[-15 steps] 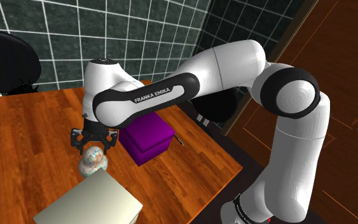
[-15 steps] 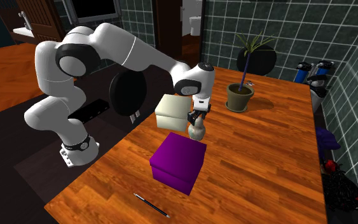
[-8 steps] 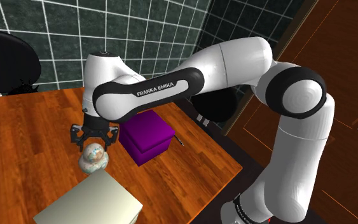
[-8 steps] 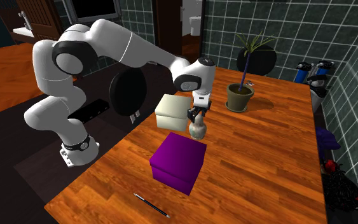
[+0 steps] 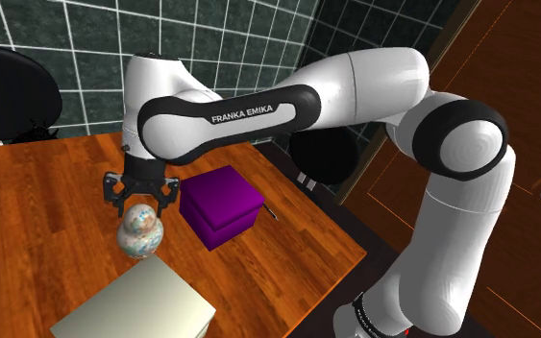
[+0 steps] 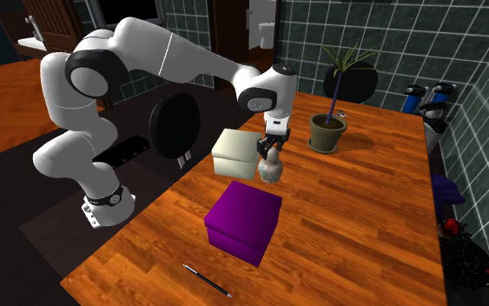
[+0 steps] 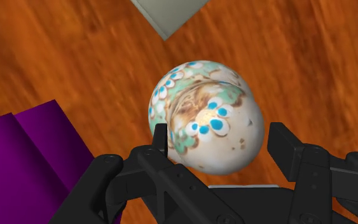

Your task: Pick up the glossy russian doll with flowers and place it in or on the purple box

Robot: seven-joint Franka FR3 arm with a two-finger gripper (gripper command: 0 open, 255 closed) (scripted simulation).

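The doll (image 5: pixel 140 230) is pale and glossy, with blue, green and brown flower marks. It hangs upright just over the wooden table (image 5: pixel 28 221), and my gripper (image 5: pixel 140 204) is shut on its upper part from above. In the wrist view the two black fingers (image 7: pixel 161 139) flank the doll (image 7: pixel 209 124). The purple box (image 5: pixel 222 205) stands closed on the table, a short way toward the shoulder view's right of the doll. In the second exterior view the doll (image 6: pixel 270 165) hangs under the gripper (image 6: pixel 271 149), beyond the purple box (image 6: pixel 244 221).
A pale cream box (image 5: pixel 143 307) stands close beside the doll, also seen as the cream box (image 6: pixel 236 153). A potted plant (image 6: pixel 329 130) is farther back on the table. A pen (image 6: pixel 206 280) lies near the table's front edge. Dark tiled walls stand behind the table.
The gripper has risen with the doll clasped in it, so the doll now sits higher over the table. The boxes have stayed put.
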